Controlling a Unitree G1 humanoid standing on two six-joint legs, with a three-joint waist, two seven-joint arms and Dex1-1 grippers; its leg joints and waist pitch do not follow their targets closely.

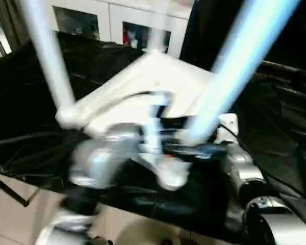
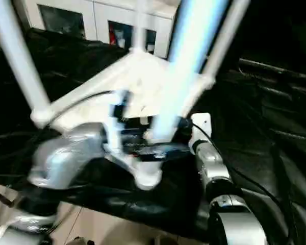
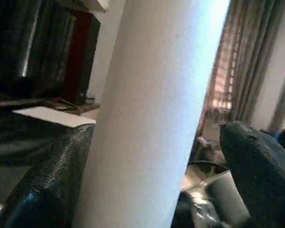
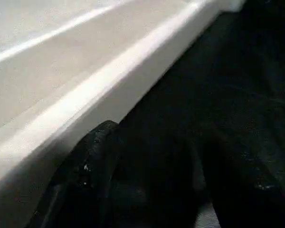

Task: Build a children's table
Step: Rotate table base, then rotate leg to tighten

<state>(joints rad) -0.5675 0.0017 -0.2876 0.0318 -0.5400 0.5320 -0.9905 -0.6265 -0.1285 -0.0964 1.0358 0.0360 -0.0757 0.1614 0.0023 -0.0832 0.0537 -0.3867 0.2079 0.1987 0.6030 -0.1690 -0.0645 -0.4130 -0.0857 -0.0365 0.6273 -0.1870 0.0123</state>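
The white children's table (image 1: 158, 76) lies upside down on a black-draped surface (image 1: 25, 102) with its legs pointing up. One leg (image 1: 48, 56) rises at the left, another (image 1: 234, 66) stands close in front, and a third (image 1: 158, 25) is at the back. My left gripper (image 3: 156, 142) is open around a leg (image 3: 152, 95): one finger (image 3: 61, 166) rests against it and the other (image 3: 256, 161) stands off with a gap. My right gripper (image 4: 161, 161) is open beside the tabletop's rim (image 4: 85, 99), with one finger (image 4: 90, 161) against that rim and nothing between the jaws.
A white cabinet with glass doors (image 1: 117, 23) stands behind the work surface. The draped surface ends at a near edge, with tiled floor (image 1: 10, 214) below it. My silver forearms (image 1: 99, 161) (image 1: 255, 184) cross the foreground. Curtains (image 3: 256, 71) hang to one side.
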